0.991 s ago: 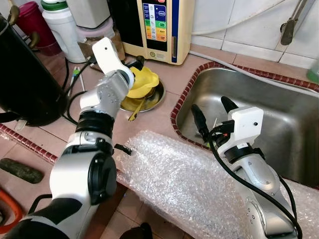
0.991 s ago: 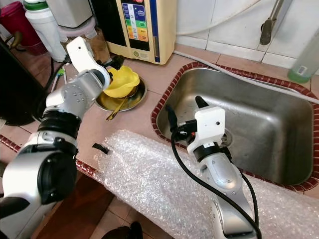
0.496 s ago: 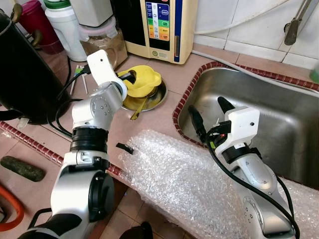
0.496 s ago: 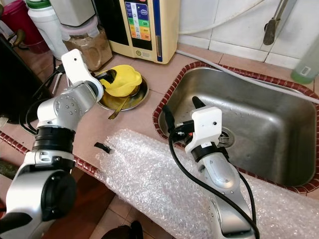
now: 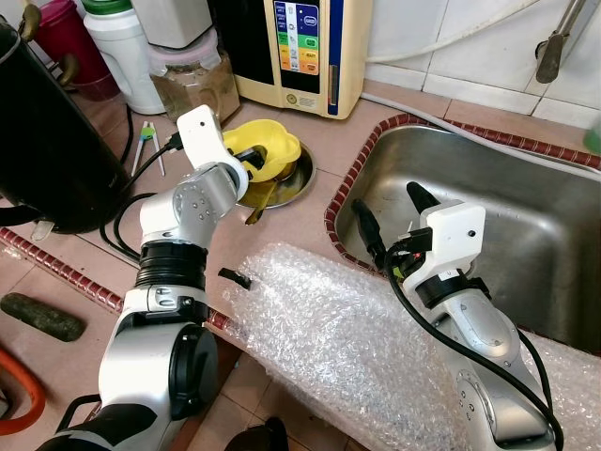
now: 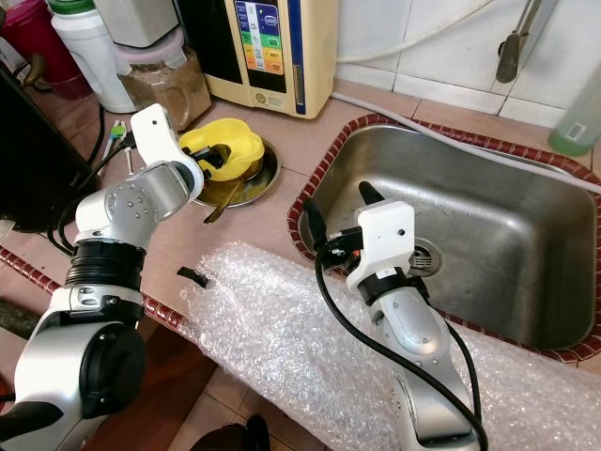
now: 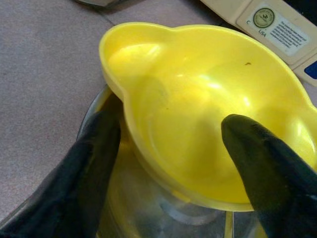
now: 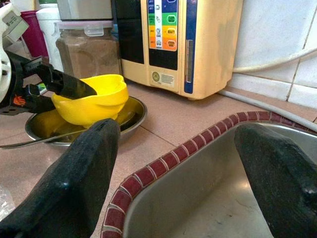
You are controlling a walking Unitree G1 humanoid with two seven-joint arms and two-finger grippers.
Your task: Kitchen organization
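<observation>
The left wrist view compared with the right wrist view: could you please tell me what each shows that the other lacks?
Left wrist: the yellow bowl's inside right down to the bottom. Right wrist: the open right gripper above the sink's edge, and a lidded jar. Both: the left gripper straddling the bowl's rim, one finger inside, one outside, the yellow bowl, the metal dish beneath it, the cream appliance.

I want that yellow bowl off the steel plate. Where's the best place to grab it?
Grip the yellow bowl by its thin near rim, one left gripper finger inside, one outside, coming from the robot's side; its walls flare too wide to span.
</observation>
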